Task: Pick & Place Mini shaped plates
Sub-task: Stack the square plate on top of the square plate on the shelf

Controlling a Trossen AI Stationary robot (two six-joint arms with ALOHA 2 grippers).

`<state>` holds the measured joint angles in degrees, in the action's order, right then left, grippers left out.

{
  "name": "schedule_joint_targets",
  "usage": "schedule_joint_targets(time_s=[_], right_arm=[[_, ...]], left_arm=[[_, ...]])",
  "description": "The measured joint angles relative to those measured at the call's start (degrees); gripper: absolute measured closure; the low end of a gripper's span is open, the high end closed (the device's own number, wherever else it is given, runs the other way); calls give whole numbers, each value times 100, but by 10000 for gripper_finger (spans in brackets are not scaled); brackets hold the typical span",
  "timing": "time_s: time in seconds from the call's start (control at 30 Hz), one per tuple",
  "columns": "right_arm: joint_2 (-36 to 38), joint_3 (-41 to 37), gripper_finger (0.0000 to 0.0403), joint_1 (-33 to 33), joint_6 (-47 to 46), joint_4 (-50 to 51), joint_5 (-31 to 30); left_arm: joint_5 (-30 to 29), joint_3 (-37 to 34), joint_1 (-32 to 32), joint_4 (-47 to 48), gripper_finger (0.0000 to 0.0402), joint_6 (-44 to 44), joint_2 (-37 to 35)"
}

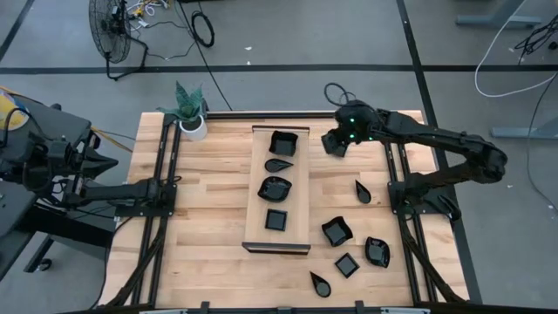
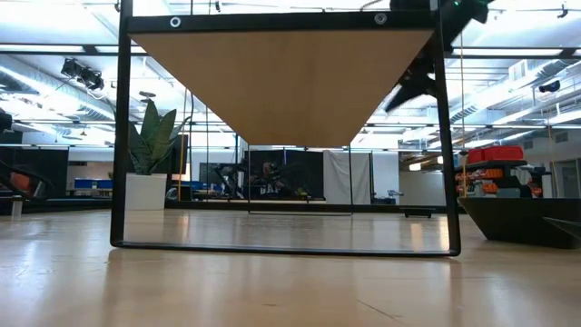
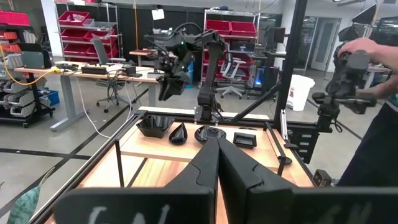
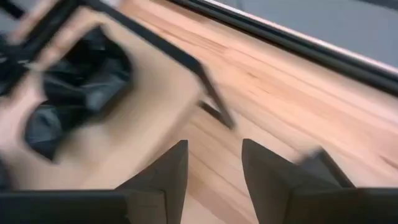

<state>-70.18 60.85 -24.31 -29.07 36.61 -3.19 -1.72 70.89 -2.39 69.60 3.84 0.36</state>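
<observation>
Right gripper just beside the tray, jaws spread, empty; left gripper pressed together, parked on the tray's far side. Risk of clipping the tray rim on the way out. Four mini shaped plates inside, glossy black; six more loose on the counter nearby.

The high view looks straight down on the whole table. The low view sits at tabletop height, facing the room. The left wrist view looks across the board, shared with the close right wrist view.
</observation>
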Motion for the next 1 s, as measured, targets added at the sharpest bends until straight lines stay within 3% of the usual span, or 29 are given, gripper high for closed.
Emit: schedule_joint_targets(time_s=[0.5,0.77,1.0], right_arm=[[127,-1050,250,-1192,-1356,364,-69],[125,-1527,250,-1428,-1951,316,193],[125,-1898,250,-1435,-2512,225,-303]], left_arm=[[0,-2,0,2,387,-1,0],[2,0,0,2,387,-1,-1],[0,-1,0,0,387,-4,0]])
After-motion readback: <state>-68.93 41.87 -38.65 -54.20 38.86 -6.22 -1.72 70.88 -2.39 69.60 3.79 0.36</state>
